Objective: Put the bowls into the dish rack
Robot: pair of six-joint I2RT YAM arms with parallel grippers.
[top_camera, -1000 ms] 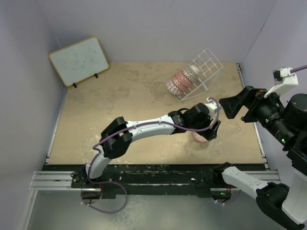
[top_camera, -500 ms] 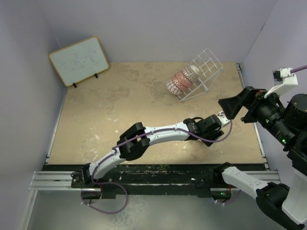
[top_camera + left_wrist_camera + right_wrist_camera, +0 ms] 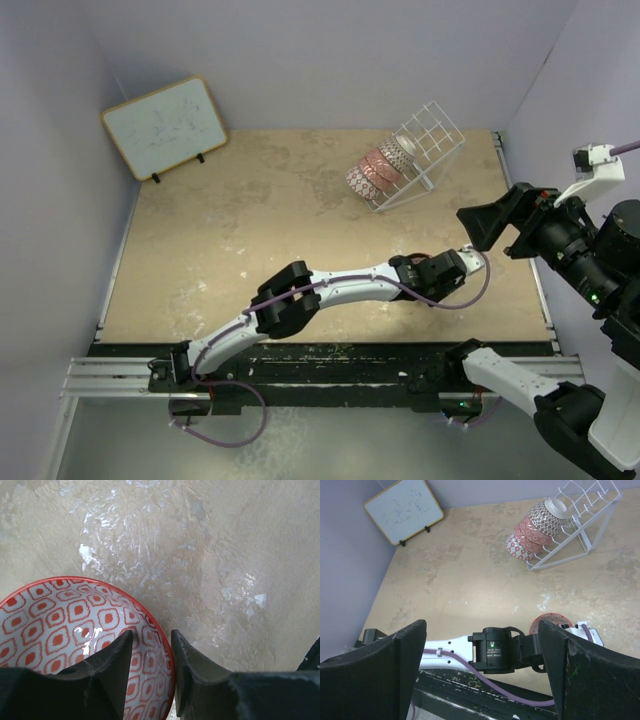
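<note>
Red-patterned bowl (image 3: 60, 630) rim between fingers of left hand (image 3: 151, 633); whiteboard (image 3: 165, 127) scribbles illegible.

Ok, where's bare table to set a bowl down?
Bare: the stretch between whiteboard and dish rack, plus mid and left table. Crowded: around the racked bowls and the near right, where the left gripper straddles the pink bowl.

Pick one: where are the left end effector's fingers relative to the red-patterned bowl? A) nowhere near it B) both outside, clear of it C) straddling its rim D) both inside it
C: the left end effector has one finger inside the red-patterned bowl, the other outside its rim.
</note>
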